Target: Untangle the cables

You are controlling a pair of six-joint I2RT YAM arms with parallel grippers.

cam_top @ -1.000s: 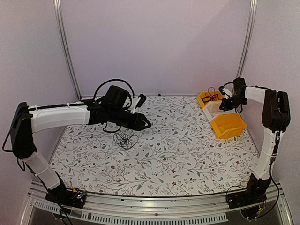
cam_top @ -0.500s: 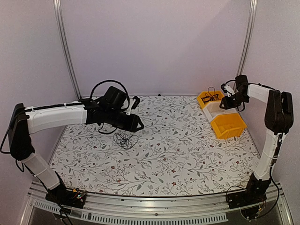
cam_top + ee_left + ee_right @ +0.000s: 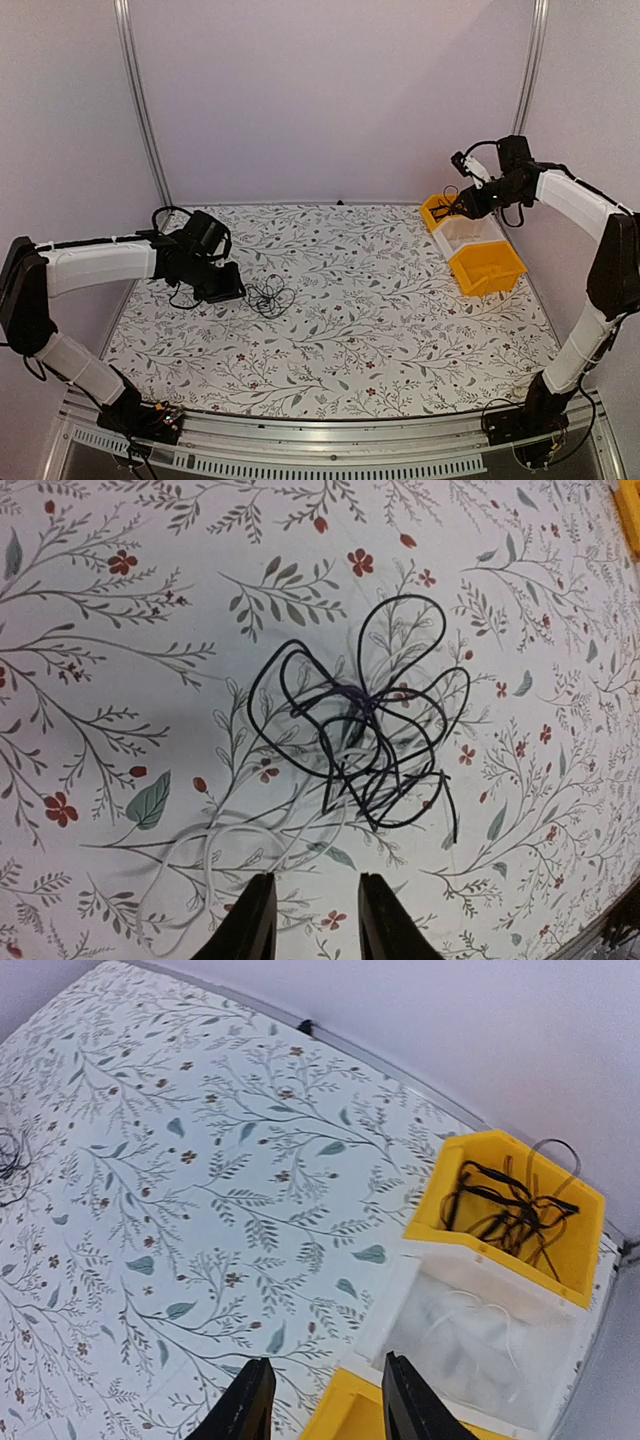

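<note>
Lying tangled, cables, white strand alongside, clear only from left wrist

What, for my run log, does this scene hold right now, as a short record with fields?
surface: floral table
tangle: black cable bunch lying loose on the table
left pincer: open, empty, next to the bunch, not touching it
right pincer: open, empty, above the bins
far yellow bin: holds black cables
white bin: white wire inside
near yellow bin: contents unclear
</note>
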